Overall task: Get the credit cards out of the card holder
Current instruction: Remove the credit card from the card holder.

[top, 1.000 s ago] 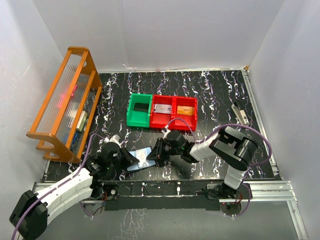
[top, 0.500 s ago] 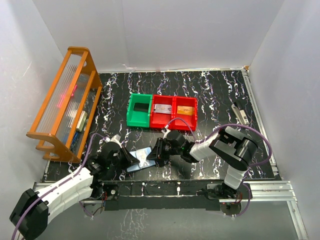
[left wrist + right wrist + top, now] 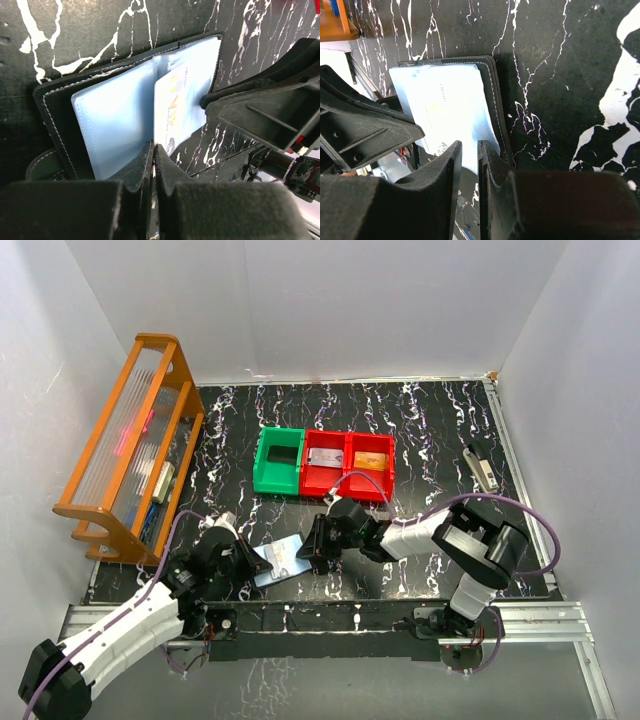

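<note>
The card holder (image 3: 292, 551) lies open near the table's front edge, with a dark outside and light-blue inner sleeves (image 3: 112, 112). A pale credit card (image 3: 175, 102) with gold lettering sticks partly out of the right sleeve. My left gripper (image 3: 153, 150) is shut on that card's near edge. From the other side, my right gripper (image 3: 470, 150) is shut on the holder's right panel (image 3: 492, 95). In the top view the left gripper (image 3: 262, 559) and right gripper (image 3: 309, 548) face each other across the holder.
Behind the holder stand a green bin (image 3: 262, 468) with a black card, and two red bins (image 3: 346, 476) with a silver card and an orange card. An orange rack (image 3: 130, 440) lines the left side. A small white object (image 3: 482, 468) lies at the right.
My left gripper has closed fully on the card and the left arm has drawn back slightly toward its base. The right gripper keeps its hold on the holder.
</note>
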Motion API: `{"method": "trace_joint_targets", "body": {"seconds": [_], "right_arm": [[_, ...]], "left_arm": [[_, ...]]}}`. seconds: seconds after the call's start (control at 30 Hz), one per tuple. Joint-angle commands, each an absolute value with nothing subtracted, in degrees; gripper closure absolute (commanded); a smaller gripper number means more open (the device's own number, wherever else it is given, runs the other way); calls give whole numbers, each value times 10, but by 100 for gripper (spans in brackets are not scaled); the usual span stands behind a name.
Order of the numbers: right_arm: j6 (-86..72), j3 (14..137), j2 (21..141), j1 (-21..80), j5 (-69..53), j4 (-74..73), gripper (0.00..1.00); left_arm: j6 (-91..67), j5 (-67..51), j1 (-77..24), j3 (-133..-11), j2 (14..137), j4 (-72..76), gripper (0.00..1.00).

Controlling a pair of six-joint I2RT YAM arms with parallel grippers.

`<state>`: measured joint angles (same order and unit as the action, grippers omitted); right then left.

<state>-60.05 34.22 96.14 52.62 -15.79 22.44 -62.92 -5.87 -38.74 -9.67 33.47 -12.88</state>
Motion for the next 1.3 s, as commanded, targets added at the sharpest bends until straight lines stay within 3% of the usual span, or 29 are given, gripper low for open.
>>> {"method": "trace_joint_targets", "body": {"seconds": [0.0, 0.33, 0.57, 0.77, 0.93, 1.07, 1.17, 1.27], "right_arm": [[-551, 366, 952, 525, -127, 139, 81], [-510, 443, 923, 544, -171, 141, 75], [-520, 471, 988, 547, -195, 154, 72], [-546, 432, 1028, 547, -170, 163, 71], [-567, 397, 1030, 547, -160, 186, 71], [-585, 374, 1025, 547, -160, 213, 71], [-596, 357, 1025, 548, -165, 237, 71], [-603, 349, 1025, 547, -166, 247, 71]], "left_arm": [[-604, -52, -388, -122, 340, -176, 100], [-599, -60, -388, -136, 371, -146, 100], [-617, -62, -388, -133, 379, -115, 100], [-620, -66, -388, -131, 376, -119, 100], [-634, -84, -388, -112, 376, -78, 87], [-670, -110, -388, -82, 385, -1, 82], [-691, -116, -388, -65, 394, 45, 82], [-696, -113, -388, -64, 398, 47, 89]]}}
